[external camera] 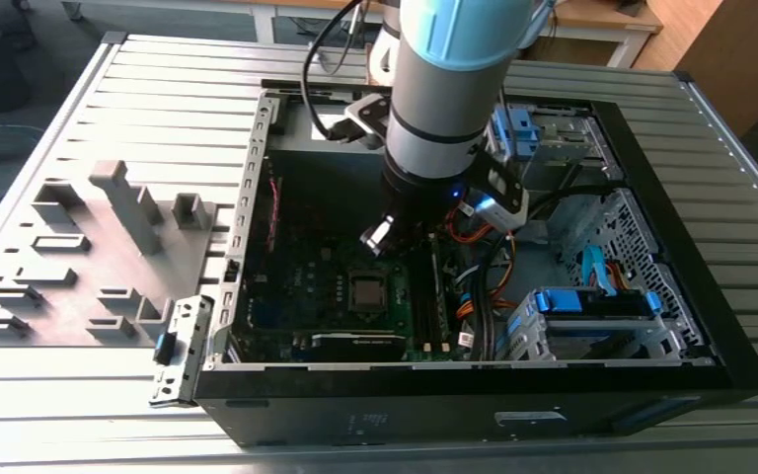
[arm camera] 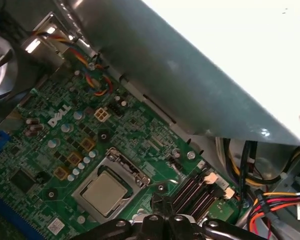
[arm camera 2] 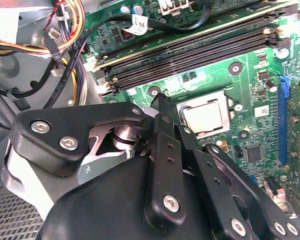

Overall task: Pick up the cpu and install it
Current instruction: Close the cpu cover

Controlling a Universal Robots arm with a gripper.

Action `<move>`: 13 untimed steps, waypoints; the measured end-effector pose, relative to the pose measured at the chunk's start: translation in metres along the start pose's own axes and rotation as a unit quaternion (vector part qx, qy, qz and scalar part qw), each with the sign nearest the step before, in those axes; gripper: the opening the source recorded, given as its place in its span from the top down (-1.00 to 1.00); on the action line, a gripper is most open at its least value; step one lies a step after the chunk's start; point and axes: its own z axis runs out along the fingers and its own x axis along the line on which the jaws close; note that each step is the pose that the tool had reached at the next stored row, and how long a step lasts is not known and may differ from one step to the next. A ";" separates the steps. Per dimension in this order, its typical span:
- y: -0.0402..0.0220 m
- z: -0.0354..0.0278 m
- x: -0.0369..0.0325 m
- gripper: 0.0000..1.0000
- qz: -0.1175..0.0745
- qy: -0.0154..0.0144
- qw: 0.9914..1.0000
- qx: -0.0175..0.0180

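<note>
Claw low over motherboard, tips pinched together, nothing between them. Cpu just beside claw tip, lying flat in socket, square to frame, looks seated. Memory slots close beyond claw tip. Judgement: chip placed, claw off it. Any touch here wants to be light, straight down, clear of socket edge and slots.
</note>
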 end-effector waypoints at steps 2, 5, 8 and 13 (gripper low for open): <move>-0.0010 -0.0001 0.0022 0.79 -0.001 0.000 1.000 0.000; -0.0024 -0.0003 0.0061 0.79 -0.002 0.000 1.000 0.000; -0.0038 -0.0005 0.0104 0.79 -0.003 0.000 1.000 0.000; -0.0070 -0.0010 0.0192 0.79 -0.006 -0.001 1.000 0.000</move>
